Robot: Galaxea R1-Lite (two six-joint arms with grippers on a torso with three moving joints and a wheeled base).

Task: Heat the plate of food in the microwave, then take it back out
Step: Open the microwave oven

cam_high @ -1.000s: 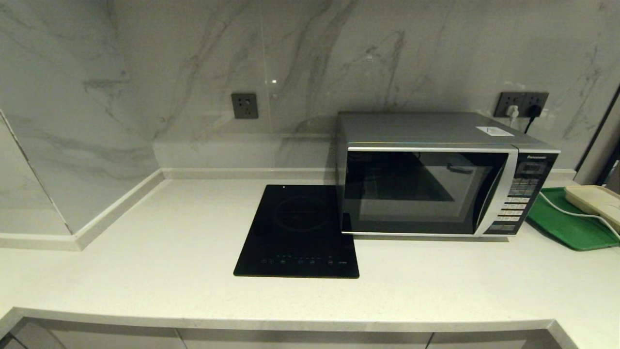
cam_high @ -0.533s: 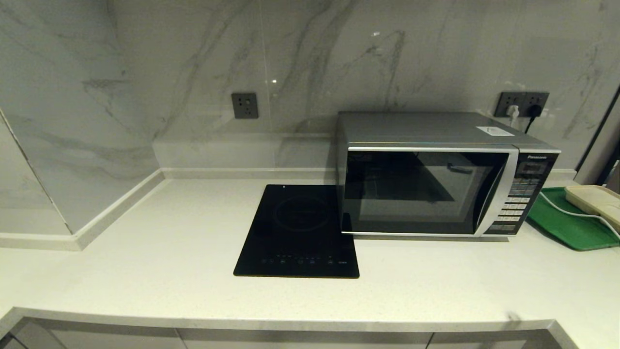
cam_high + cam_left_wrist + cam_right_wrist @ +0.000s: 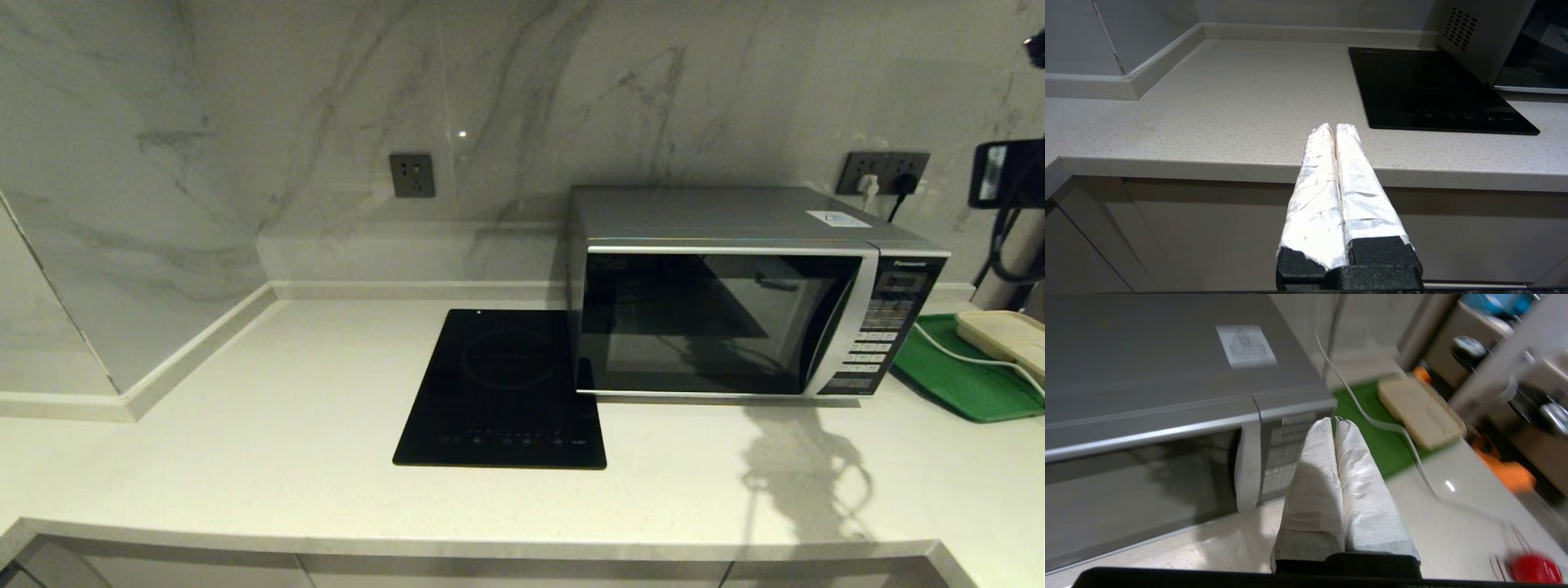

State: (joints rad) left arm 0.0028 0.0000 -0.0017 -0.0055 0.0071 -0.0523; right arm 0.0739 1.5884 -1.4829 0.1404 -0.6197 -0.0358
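**A:** So where's this one at? Looks like barely started to me. The microwave sits on the surface with its door shut, dark glass facing the robot, and I can't spot the plate of food in any view. Can't tell whether it's inside behind the glass or just out of frame.

**B:** Yeah, I'd guess pretty much everything is left: open the door, plate in, heat, plate out. The right tool is up in the air near the microwave's top front corner by the button panel, fingers pressed together, nothing held. The left tool hangs low in front of the surface's edge, also closed and empty, looks parked.

**A:** Which way's the box lying?

**B:** Long axis runs side to side along the back wall, door front toward the robot, panel on its right end. Black hob touches its left side, green tray just off to the right.
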